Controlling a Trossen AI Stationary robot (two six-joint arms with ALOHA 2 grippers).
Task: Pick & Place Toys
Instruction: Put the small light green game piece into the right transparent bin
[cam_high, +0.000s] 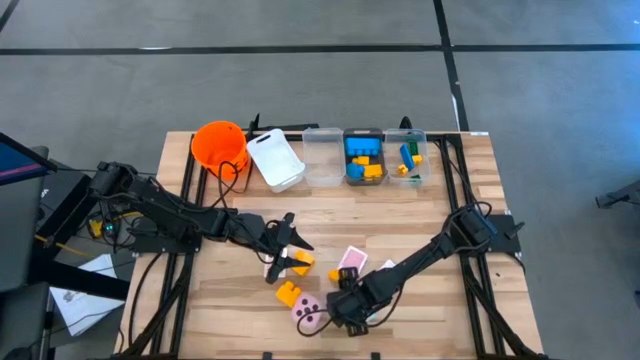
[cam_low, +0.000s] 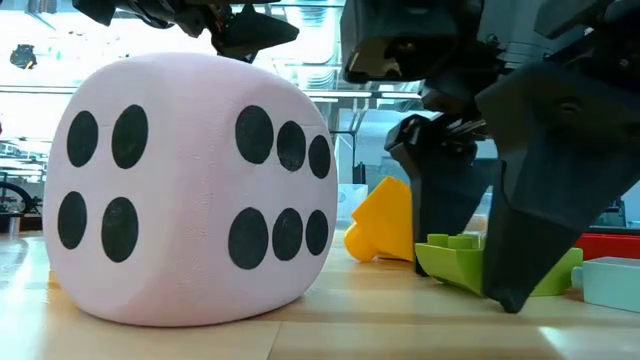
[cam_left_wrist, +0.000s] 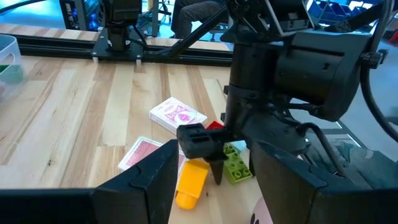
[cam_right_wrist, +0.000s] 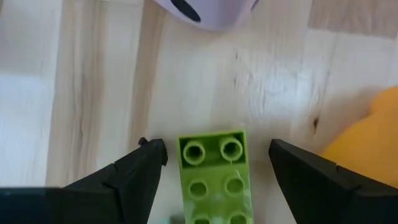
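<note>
A green brick (cam_right_wrist: 214, 177) lies studs-up on the wooden table. My right gripper (cam_high: 343, 306) points down over it, open, with one finger on either side and a gap to each. A yellow brick (cam_low: 385, 225) sits close beside it, and a pale pink dotted die (cam_right_wrist: 208, 11) lies just beyond. My left gripper (cam_high: 298, 234) hovers open over the middle of the table, empty, above an orange brick (cam_high: 300, 262). Pink-backed cards (cam_left_wrist: 177, 115) lie flat nearby.
Along the far edge stand an orange bucket (cam_high: 220, 145), a tilted white bin (cam_high: 277, 158) and three clear bins (cam_high: 322, 155), two of them with blue, yellow and green bricks. Another orange brick (cam_high: 290, 292) lies near the die. Bare wood lies left and right of the toys.
</note>
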